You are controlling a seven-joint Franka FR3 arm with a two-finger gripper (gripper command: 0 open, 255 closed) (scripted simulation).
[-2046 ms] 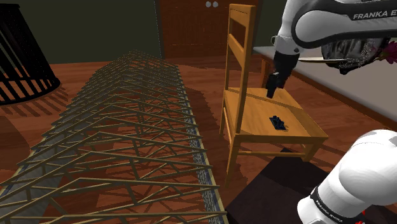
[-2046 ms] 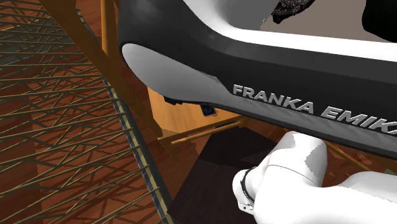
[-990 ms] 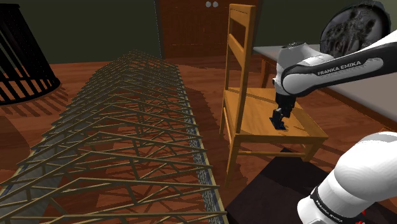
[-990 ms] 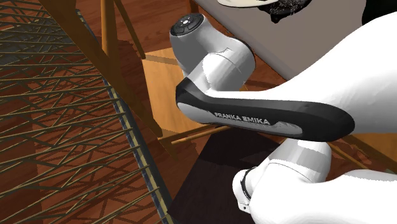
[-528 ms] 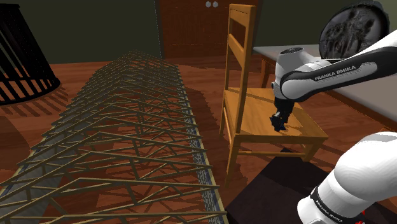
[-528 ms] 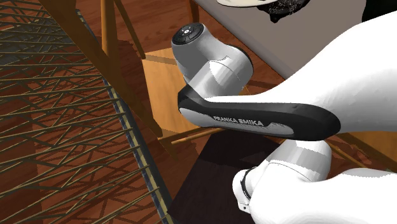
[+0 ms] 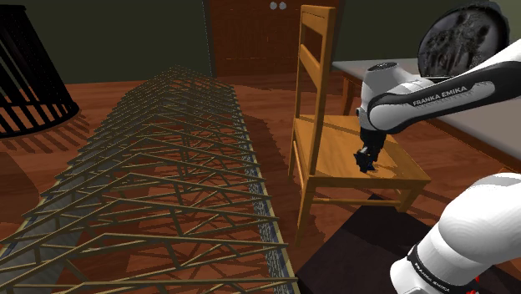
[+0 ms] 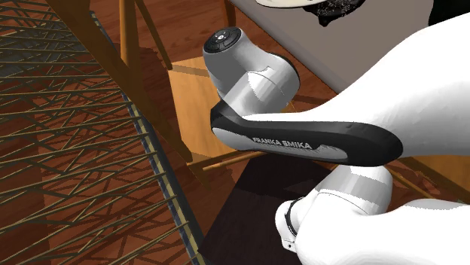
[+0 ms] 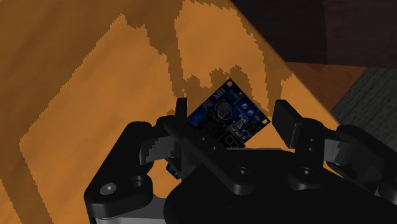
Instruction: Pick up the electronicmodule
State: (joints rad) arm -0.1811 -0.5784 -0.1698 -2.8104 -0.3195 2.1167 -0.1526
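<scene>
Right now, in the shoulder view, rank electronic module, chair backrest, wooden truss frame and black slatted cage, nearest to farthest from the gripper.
1. Electronic module: on the seat, right at the gripper.
2. Chair backrest: upright behind the seat.
3. Wooden truss frame: on the floor, view's left.
4. Black slatted cage: far upper left.

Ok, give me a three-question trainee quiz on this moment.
1. True or false: the electronic module lies on the wooden chair seat.
2. The claw is: A) shut on nothing, B) open, astride the module, C) clasping a cup.
3. Fill in: the module's board is coloured ____.
Key: 1 true; 2 B; 3 blue.
</scene>
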